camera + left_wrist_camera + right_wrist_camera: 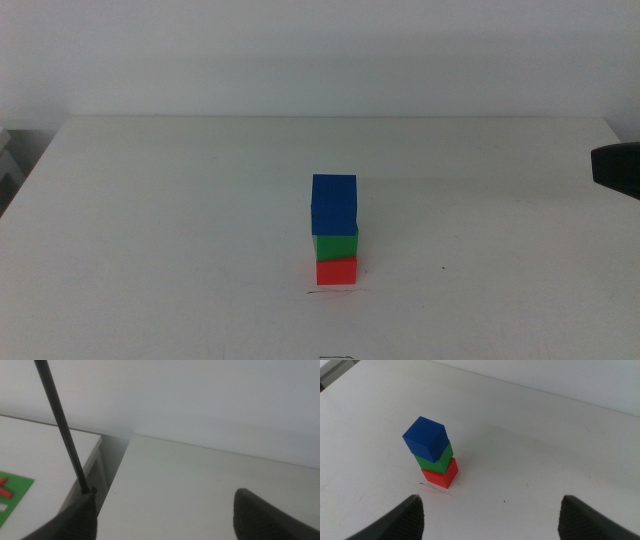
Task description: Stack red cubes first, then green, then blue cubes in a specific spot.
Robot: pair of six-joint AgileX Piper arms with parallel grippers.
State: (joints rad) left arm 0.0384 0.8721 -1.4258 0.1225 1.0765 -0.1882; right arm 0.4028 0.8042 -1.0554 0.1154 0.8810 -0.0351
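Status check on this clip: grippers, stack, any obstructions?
Right gripper open, empty, clear of stack. Left gripper open, away. Red cube, green cube, blue cube stacked at the pen line. Nothing obstructing.

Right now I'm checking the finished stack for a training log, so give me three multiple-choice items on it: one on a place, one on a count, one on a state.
1. Where does the blue cube sit?
A. On the bare table
B. On top of the green cube
C. Under the red cube

2. How many cubes are in the stack?
A. Two
B. Three
C. Four

3. How does the right gripper stand?
A. Open, away from the stack
B. Shut on the blue cube
C. Shut on the red cube

Answers:
1 B: blue rests on green, which rests on red.
2 B: red, green and blue are stacked just behind the pen line.
3 A: the right wrist view shows its jaws wide apart with the stack standing free beyond them.

The left gripper waits off to the side, open.
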